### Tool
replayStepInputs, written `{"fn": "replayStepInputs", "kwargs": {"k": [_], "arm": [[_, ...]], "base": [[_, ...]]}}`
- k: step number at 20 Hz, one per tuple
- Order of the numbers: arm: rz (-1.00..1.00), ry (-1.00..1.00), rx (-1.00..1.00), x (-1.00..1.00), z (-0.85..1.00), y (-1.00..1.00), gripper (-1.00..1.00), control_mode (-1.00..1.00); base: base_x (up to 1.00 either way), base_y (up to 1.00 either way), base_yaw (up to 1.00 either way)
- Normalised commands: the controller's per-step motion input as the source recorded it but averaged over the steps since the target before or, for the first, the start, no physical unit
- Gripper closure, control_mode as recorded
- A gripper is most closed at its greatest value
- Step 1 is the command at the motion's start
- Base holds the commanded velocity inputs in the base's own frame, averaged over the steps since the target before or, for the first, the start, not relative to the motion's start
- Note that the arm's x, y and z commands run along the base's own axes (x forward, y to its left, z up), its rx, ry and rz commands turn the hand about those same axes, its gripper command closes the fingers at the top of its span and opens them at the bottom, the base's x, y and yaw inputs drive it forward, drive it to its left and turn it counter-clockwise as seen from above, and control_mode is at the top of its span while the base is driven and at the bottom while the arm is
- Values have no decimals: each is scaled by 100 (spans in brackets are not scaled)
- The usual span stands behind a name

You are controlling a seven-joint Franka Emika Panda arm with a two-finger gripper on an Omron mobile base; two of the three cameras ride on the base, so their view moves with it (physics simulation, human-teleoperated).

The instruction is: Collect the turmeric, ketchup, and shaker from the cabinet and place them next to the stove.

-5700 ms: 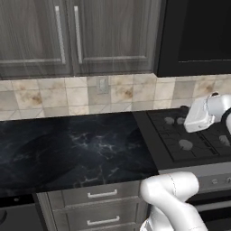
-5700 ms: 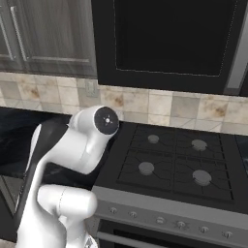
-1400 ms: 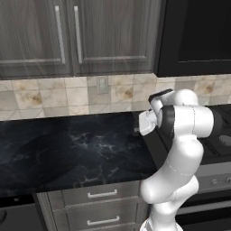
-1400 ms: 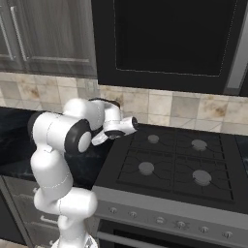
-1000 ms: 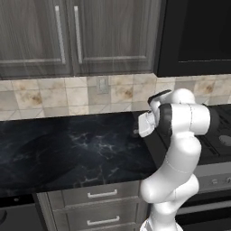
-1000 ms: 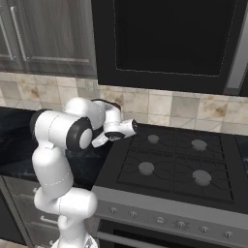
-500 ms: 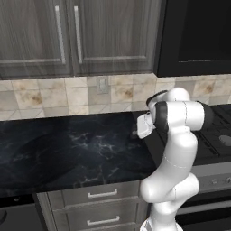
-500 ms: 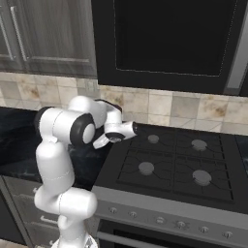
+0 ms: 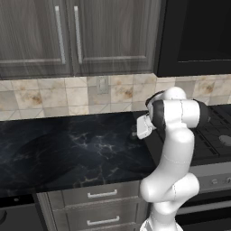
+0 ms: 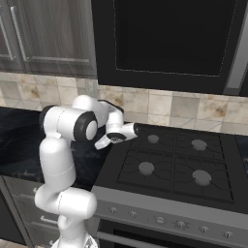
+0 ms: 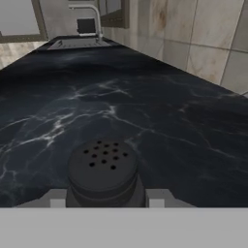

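In the hand view the shaker (image 11: 102,169), a dark round-topped pot with small holes in its top, sits between my fingertips, and my gripper (image 11: 106,199) is shut on it, just above the black marble counter (image 11: 145,111). From the base cameras my gripper (image 9: 138,130) (image 10: 134,130) hangs low over the counter, just left of the stove (image 9: 212,135) (image 10: 169,164). The cabinet (image 9: 67,36) above has its doors closed. The turmeric and the ketchup are out of view.
A black microwave (image 10: 169,38) hangs over the stove. Tiled backsplash (image 9: 54,97) runs behind the counter. A sink with a faucet (image 11: 89,19) lies at the counter's far end. Drawer fronts (image 9: 101,194) sit below the counter edge.
The arm has reached forward from close to its base to the counter beside the stove. Over the last second the hand with the shaker has sunk slightly.
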Motion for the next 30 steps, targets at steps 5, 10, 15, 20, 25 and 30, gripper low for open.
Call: {"fn": "replayStepInputs", "kwargs": {"k": [5, 10, 15, 20, 25, 30], "arm": [[0, 0, 0, 9, -21, -2, 100, -100], [2, 0, 0, 7, -17, 0, 100, -100], [3, 0, 0, 1, -21, 0, -100, -100], [2, -1, 0, -3, -6, 0, -100, -100], [0, -4, 0, -4, 0, -2, -100, -100], [0, -4, 0, -9, 0, -1, -100, -100]], "base": [[0, 0, 0], [0, 0, 0], [0, 0, 0], [0, 0, 0], [0, 0, 0], [0, 0, 0]]}}
